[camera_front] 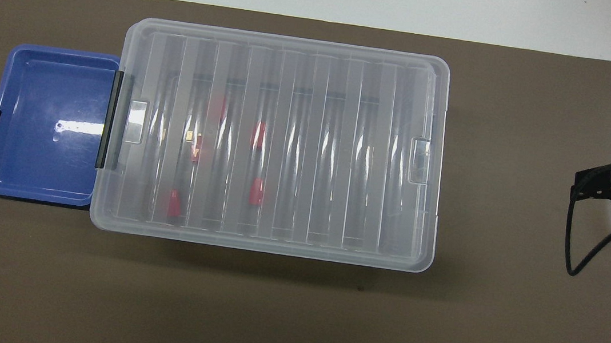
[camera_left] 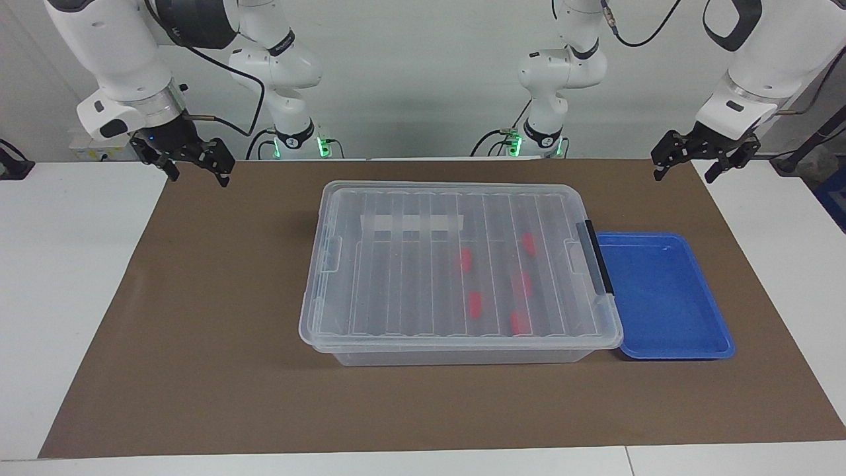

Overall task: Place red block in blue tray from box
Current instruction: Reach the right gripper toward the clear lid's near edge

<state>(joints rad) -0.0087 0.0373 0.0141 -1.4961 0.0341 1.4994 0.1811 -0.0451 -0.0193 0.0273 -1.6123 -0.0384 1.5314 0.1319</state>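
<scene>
A white wall backs a white table [camera_left: 66, 277] covered by a brown mat [camera_left: 198, 344]. The box [camera_left: 456, 264] sits mid-mat, lid shut, with bare mat wide open around it on three sides. Five red blocks [camera_left: 466, 260] lie inside, toward the left arm's end. One blue tray [camera_left: 661, 297], empty, touches the box at that end. The left gripper [camera_left: 704, 158] hangs over the mat's side edge near the tray, fingers apart; the right gripper [camera_left: 192, 158] hangs over the opposite side edge, fingers apart.

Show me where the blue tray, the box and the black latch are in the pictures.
blue tray [camera_left: 667, 297], facing view, bare floor of the tray.
box [camera_front: 295, 61], overhead view, ribbed clear lid.
black latch [camera_left: 595, 264], facing view, middle of the strip.
</scene>
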